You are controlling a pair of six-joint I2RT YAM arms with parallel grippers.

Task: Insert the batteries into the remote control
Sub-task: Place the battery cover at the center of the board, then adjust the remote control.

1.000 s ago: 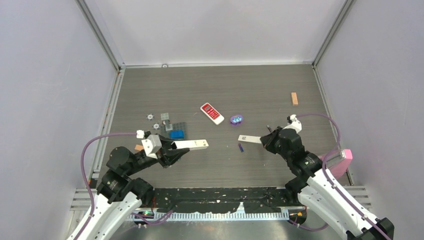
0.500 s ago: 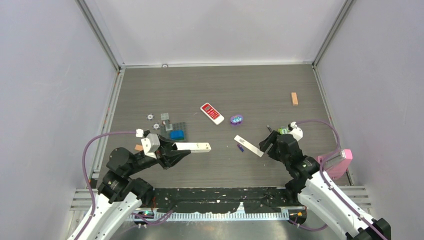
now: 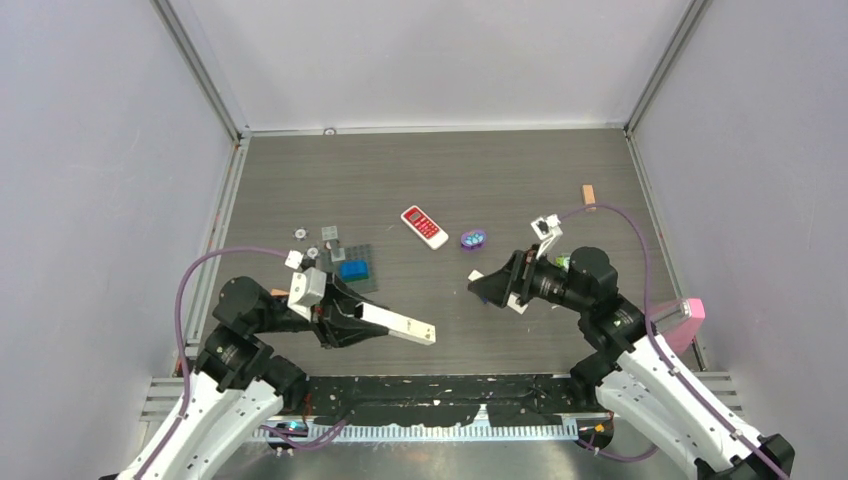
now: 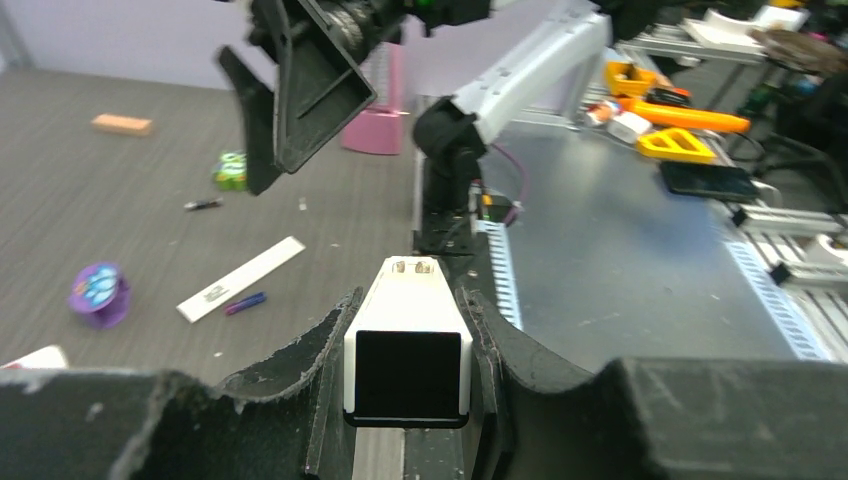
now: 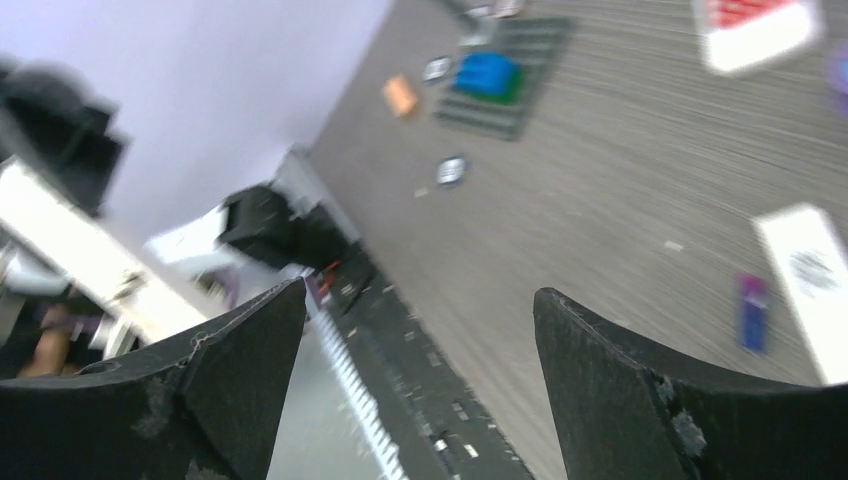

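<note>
Remote control (image 3: 398,325), the long narrow white plastic bar with the black end section, is clamped in the left tool (image 3: 350,322) near the front-left of the dark grey wood-grain bench (image 3: 450,170), poking out to the right. It looks lifted off the surface, but from above I honestly can't be sure. Left wrist view shows both fingers (image 4: 330,350) pressed snug against its sides. Right tool (image 3: 492,288) hangs over the middle-right with its jaws spread wide and nothing between them. Below it on the bench, a slim blue-purple cylindrical battery (image 4: 245,303) lies just beside a flat white plastic strip (image 4: 240,279), and a thin dark battery (image 4: 203,204) sits further back near a small green block (image 4: 230,170).
</note>
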